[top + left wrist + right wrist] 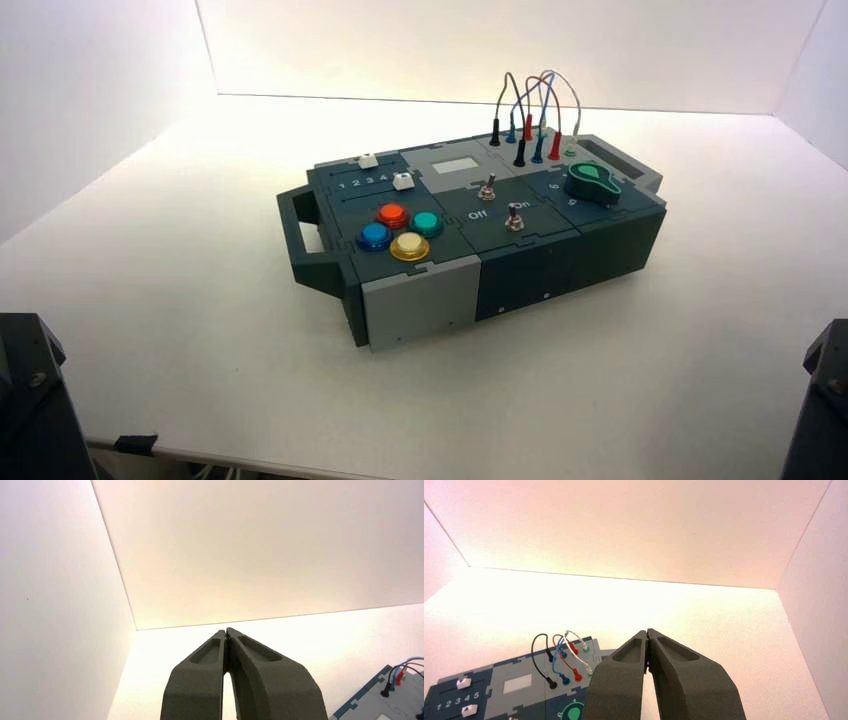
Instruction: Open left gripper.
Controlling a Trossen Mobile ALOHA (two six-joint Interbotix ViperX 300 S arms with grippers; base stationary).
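My left gripper [226,630] is shut, its two dark fingertips touching, and it holds nothing. It hangs in the air at the front left, facing the left back corner of the white enclosure, well clear of the box, whose corner [380,700] shows far off. My right gripper [647,631] is shut and empty too, held back at the front right, away from the box and its wires [566,655]. In the high view only the two arm bases show, the left [30,400] and the right [820,400] at the bottom corners.
The dark box [470,235] stands turned on the white table, handle [300,235] to the left. It bears four coloured buttons [400,230], two toggle switches [500,203], two white sliders [385,170], a green knob [592,182] and plugged wires [530,115]. White walls enclose the table.
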